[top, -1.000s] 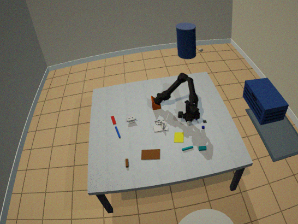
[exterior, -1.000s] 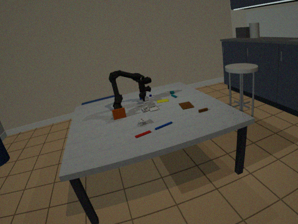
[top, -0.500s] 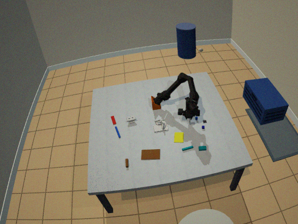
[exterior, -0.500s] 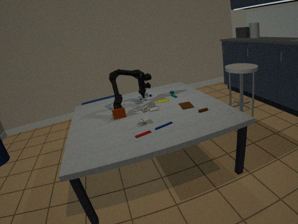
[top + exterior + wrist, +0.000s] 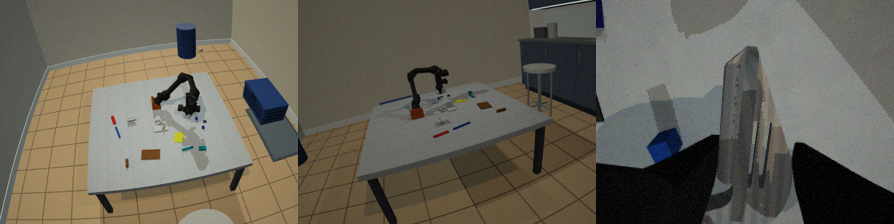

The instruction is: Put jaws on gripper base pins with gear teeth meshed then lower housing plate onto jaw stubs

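My gripper (image 5: 189, 115) (image 5: 440, 92) (image 5: 756, 147) is shut on a pale grey jaw (image 5: 739, 115), which points away between the two black fingers. It holds the jaw above the right part of the table. The jaw's gear teeth are hard to make out. The white gripper base (image 5: 157, 130) (image 5: 452, 108) lies left of my gripper in the top view, with a pale curved piece on it, seemingly the other jaw. Whether that one sits on its pin is too small to tell. A small white part (image 5: 131, 119) (image 5: 442, 123), apparently the housing plate, stands farther left.
Near my gripper are a blue block (image 5: 196, 118) (image 5: 665, 145), a dark blue cube (image 5: 203, 127) and a small dark piece (image 5: 204, 121). A yellow square (image 5: 179, 137), teal blocks (image 5: 202, 148), a brown plate (image 5: 150, 154), a red bar (image 5: 113, 120) and a blue bar (image 5: 117, 131) lie around.
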Robot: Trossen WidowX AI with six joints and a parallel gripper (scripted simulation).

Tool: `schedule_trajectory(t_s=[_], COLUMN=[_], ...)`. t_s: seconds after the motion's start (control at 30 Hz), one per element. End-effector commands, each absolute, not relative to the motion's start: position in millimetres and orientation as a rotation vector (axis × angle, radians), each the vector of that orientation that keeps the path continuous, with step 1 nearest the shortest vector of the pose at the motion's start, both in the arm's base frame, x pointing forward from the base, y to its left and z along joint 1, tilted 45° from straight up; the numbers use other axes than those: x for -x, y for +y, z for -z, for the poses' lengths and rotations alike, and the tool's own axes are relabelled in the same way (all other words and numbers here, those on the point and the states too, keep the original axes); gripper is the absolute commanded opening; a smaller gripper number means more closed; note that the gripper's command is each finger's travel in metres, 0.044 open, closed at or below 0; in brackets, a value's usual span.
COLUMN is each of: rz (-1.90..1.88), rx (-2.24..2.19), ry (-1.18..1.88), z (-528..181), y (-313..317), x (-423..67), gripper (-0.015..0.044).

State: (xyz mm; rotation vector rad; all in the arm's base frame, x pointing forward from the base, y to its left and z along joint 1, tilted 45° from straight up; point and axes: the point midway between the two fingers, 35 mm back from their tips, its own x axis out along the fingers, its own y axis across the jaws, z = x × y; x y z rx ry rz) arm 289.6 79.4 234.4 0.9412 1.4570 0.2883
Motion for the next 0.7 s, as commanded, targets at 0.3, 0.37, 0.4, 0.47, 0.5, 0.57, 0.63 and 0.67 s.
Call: schedule_trajectory(t_s=[0.3,0.37,0.4,0.47,0.5,0.57,0.63,0.67], rz=[-0.301,-0.302,-0.303,-0.305,-0.307,-0.309,-0.311,-0.313], rx=[-0.898,-0.889,-0.885,-0.877,-0.872,-0.864,-0.856,-0.852], ry=[1.448,1.446,1.445,1.443,1.442,1.441,1.439,1.438], z=[-213,-209,-207,-202,-200,-196,-192,-189], y=[55,50,48,43,41,36,32,29], x=[-301,-303,-304,-305,-306,-307,-309,-309], gripper=[0.0134,0.0134,0.0134,0.0134,0.0134,0.0134,0.0134,0.0134])
